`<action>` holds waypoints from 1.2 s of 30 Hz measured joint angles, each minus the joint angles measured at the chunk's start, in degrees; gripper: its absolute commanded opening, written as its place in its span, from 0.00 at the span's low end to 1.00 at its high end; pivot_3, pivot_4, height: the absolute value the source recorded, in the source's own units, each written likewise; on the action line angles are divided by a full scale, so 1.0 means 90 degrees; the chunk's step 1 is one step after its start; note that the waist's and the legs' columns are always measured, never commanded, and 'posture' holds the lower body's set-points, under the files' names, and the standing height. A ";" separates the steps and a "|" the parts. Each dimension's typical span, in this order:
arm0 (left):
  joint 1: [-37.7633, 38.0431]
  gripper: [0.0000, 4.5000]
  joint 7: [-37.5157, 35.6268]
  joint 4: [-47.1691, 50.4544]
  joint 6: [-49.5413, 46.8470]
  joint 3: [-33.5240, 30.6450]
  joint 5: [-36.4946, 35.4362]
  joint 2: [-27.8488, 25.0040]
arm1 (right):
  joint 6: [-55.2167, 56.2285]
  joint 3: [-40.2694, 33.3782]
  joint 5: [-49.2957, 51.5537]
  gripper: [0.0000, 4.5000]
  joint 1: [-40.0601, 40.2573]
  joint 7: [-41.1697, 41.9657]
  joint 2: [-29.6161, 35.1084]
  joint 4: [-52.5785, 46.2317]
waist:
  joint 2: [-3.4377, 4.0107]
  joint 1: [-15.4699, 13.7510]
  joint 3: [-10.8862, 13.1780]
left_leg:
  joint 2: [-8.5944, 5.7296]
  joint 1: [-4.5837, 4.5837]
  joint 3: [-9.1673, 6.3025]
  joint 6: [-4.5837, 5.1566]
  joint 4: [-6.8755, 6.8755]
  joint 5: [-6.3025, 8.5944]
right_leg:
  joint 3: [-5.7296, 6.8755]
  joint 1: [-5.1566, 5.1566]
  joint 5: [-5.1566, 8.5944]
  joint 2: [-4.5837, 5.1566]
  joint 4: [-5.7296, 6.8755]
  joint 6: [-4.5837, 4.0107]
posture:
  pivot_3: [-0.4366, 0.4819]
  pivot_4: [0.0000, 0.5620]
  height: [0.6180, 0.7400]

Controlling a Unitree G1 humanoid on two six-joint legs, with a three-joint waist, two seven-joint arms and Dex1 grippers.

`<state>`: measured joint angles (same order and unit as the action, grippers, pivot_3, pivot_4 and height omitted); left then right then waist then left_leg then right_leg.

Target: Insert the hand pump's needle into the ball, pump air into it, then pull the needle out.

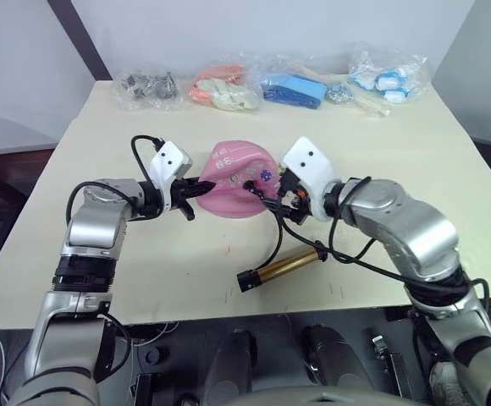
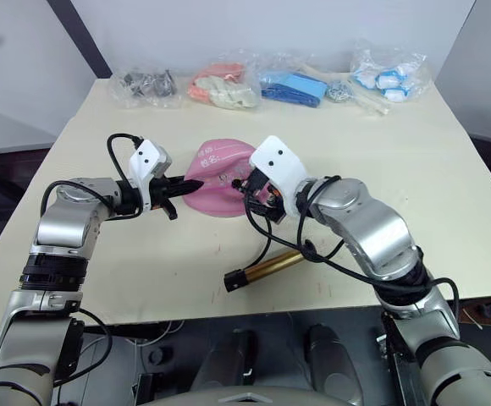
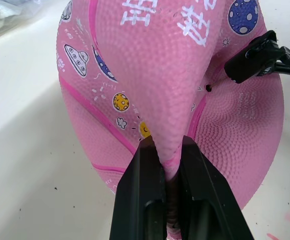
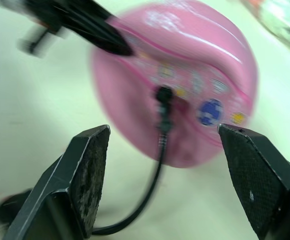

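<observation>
The ball, pink and dented flat, lies mid-table. My left gripper is shut on a pinched fold at its left rim; in the left wrist view both fingers clamp that fold. The hand pump lies on the table in front of the ball. Its black hose curves up to the ball, and the hose tip rests close to the black valve hole. The needle is too small to make out. My right gripper hangs open just right of the ball, its fingers spread wide on either side of the hose.
Several clear bags line the table's far edge: grey parts, orange-pink items, blue items and white-blue ones. The table's front edge runs just below the pump.
</observation>
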<state>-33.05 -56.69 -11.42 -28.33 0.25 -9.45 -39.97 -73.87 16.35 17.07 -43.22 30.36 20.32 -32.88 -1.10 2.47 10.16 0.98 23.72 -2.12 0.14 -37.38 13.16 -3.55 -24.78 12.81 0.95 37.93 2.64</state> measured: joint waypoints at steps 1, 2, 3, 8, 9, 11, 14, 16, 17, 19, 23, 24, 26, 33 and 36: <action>-0.0002 0.00 0.0000 0.0000 0.0000 0.0010 -0.0006 0.0000 | -0.0072 -0.0058 0.0092 0.80 -0.0059 0.0098 0.0224 -0.0070 | 0.0000 0.0000 0.0000 | 0.0000 0.0000 0.0002 0.0000 -0.0001 0.0000 | 0.0000 0.0001 0.0000 0.0001 0.0000 0.0001 | 0.48 0.27 1.00; -0.0001 0.00 0.0000 -0.0001 0.0000 0.0014 -0.0016 0.0000 | -0.0116 -0.0116 0.0149 0.80 -0.0089 0.0159 0.0365 -0.0101 | 0.0000 -0.0001 0.0000 | -0.0001 0.0000 0.0005 0.0000 -0.0002 0.0000 | 0.0000 0.0001 0.0000 0.0003 -0.0001 0.0002 | 0.48 0.27 1.00; 0.0000 0.00 0.0000 -0.0002 -0.0001 0.0015 -0.0030 0.0000 | -0.0174 -0.0216 0.0244 0.80 -0.0130 0.0254 0.0577 -0.0113 | -0.0001 -0.0001 0.0000 | -0.0001 0.0000 0.0007 0.0000 -0.0004 0.0000 | -0.0001 0.0001 0.0001 0.0004 -0.0001 0.0004 | 0.48 0.27 1.00; 0.0007 0.00 0.0001 0.0001 -0.0011 0.0005 -0.0044 -0.0024 | -0.0212 -0.0347 0.0578 0.80 -0.0331 0.0528 0.0805 0.0109 | -0.0001 0.0003 0.0000 | 0.0004 -0.0003 0.0007 0.0000 -0.0002 0.0000 | -0.0002 0.0000 0.0002 -0.0003 0.0001 0.0005 | 0.48 0.27 1.00; 0.0012 0.00 0.0001 0.0003 -0.0011 0.0007 -0.0055 -0.0023 | -0.0113 -0.0284 0.0579 0.80 -0.0403 0.0562 0.0802 0.0268 | -0.0001 0.0000 0.0000 | 0.0004 -0.0002 0.0007 0.0000 -0.0002 0.0000 | -0.0002 0.0000 0.0002 -0.0003 0.0001 0.0005 | 0.48 0.27 1.00; 0.0023 0.00 0.0001 0.0007 -0.0011 0.0009 -0.0082 -0.0023 | 0.0046 -0.0175 0.0557 0.80 -0.0463 0.0573 0.0772 0.0471 | -0.0001 0.0000 0.0000 | 0.0003 -0.0002 0.0010 0.0000 -0.0003 0.0000 | -0.0003 0.0000 0.0002 -0.0001 0.0000 0.0005 | 0.48 0.27 1.00; 0.0014 0.00 0.0004 0.0019 -0.0036 0.0012 -0.0092 -0.0026 | 0.0507 0.0146 0.0460 0.80 -0.0633 0.0574 0.0435 0.1154 | -0.0001 0.0001 0.0000 | 0.0002 -0.0001 0.0013 0.0000 -0.0003 0.0000 | -0.0006 0.0000 0.0000 0.0000 -0.0001 0.0003 | 0.48 0.27 1.00; 0.0003 0.00 0.0003 0.0027 -0.0051 0.0029 -0.0109 -0.0022 | 0.0828 0.0346 0.0412 0.80 -0.0683 0.0583 0.0159 0.1605 | -0.0001 -0.0012 0.0000 | 0.0001 0.0003 0.0010 0.0000 -0.0003 0.0000 | -0.0005 0.0000 -0.0006 0.0000 -0.0001 -0.0009 | 0.48 0.27 1.00; 0.0003 0.00 0.0003 0.0028 -0.0051 0.0029 -0.0111 -0.0022 | 0.0832 0.0348 0.0412 0.80 -0.0683 0.0584 0.0157 0.1612 | -0.0001 -0.0014 0.0000 | 0.0000 0.0004 0.0009 0.0000 -0.0003 0.0000 | -0.0005 0.0000 -0.0006 0.0000 -0.0002 -0.0009 | 0.48 0.27 1.00; 0.0005 0.00 0.0003 0.0023 -0.0067 0.0019 -0.0126 -0.0033 | 0.1087 0.0423 0.0328 0.80 -0.0795 0.0589 -0.0055 0.1983 | -0.0001 -0.0008 0.0000 | -0.0002 0.0003 0.0014 0.0000 -0.0003 0.0000 | -0.0007 0.0000 -0.0006 0.0004 -0.0002 -0.0008 | 0.48 0.27 1.00; -0.0033 0.00 0.0007 0.0019 -0.0115 0.0034 -0.0097 -0.0034 | 0.1839 0.0640 -0.0029 0.80 -0.1178 0.0489 -0.0718 0.3242 | -0.0001 -0.0001 0.0000 | 0.0006 -0.0003 0.0010 0.0000 -0.0003 0.0000 | -0.0005 0.0000 -0.0007 -0.0007 0.0003 -0.0009 | 0.48 0.27 1.00; -0.0033 0.00 0.0007 0.0022 -0.0113 0.0034 -0.0104 -0.0026 | 0.1949 0.0665 -0.0067 0.80 -0.1187 0.0484 -0.0825 0.3425 | -0.0001 -0.0016 0.0000 | 0.0006 0.0000 0.0004 0.0000 -0.0003 0.0000 | -0.0002 0.0000 -0.0007 -0.0007 0.0003 -0.0010 | 0.48 0.27 1.00; -0.0033 0.00 0.0006 0.0027 -0.0114 0.0034 -0.0131 -0.0025 | 0.2188 0.0701 -0.0180 0.80 -0.1201 0.0491 -0.0975 0.3843 | -0.0001 -0.0024 0.0000 | -0.0001 0.0004 0.0008 0.0000 -0.0003 0.0000 | -0.0004 0.0000 -0.0008 0.0000 0.0001 -0.0011 | 0.48 0.27 1.00; -0.0031 0.00 0.0008 0.0032 -0.0138 0.0036 -0.0137 -0.0030 | 0.2551 0.0697 -0.0471 0.54 -0.1335 0.0500 -0.1185 0.4541 | -0.0001 -0.0007 0.0000 | -0.0002 0.0000 0.0007 -0.0001 -0.0001 0.0000 | -0.0006 -0.0001 -0.0008 0.0000 0.0005 -0.0011 | 0.48 0.27 1.00; -0.0016 0.00 0.0017 0.0065 -0.0142 0.0036 -0.0137 -0.0030 | 0.2595 0.0697 -0.0553 0.54 -0.1365 0.0502 -0.1265 0.4669 | -0.0001 -0.0011 0.0000 | -0.0002 0.0001 0.0006 -0.0001 -0.0002 0.0000 | -0.0006 -0.0001 -0.0008 -0.0001 0.0004 -0.0011 | 0.48 0.27 1.00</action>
<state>-33.19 -56.54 -10.83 -29.61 0.58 -10.69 -40.23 -50.52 22.62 12.10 -55.50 34.89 8.93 9.14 -1.11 2.37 10.16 0.96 23.74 -2.07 0.14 -37.40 13.16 -3.60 -24.79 12.74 0.95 37.97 2.54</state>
